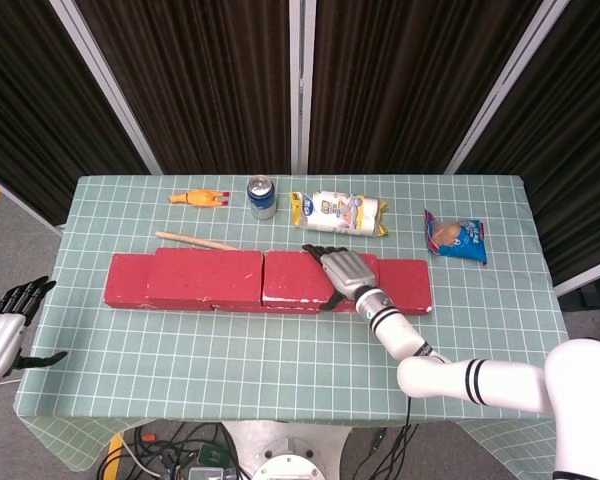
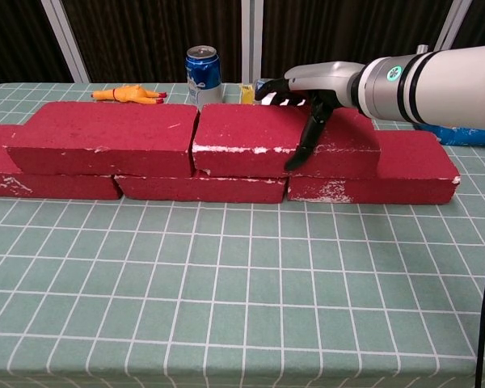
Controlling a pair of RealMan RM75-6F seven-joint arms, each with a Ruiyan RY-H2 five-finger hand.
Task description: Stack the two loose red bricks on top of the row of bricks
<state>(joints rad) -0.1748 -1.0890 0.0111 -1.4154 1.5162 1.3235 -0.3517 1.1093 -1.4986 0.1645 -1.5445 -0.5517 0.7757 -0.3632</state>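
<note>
Already both upper red clay bricks [image 2: 287, 139] sat stacked on the bottom brick row [image 2: 370, 176]; the right hand [image 2: 311, 90] clasped the right-hand one, while the left hand [image 1: 2, 328] hung released, off-table. No label was readable.

The bottom row of bricks [image 2: 364, 179] lay flat along the table, three red bricks end to end, their long sides facing the chest camera. Two more red bricks lay flat on top of the row. The left upper brick [image 2: 105, 137] and the right upper brick [image 2: 250, 133] met end to end near the middle, each bridging a joint of the row beneath. White scuff marks showed along the front edges. The ends of the row projected beyond the upper bricks.
</note>
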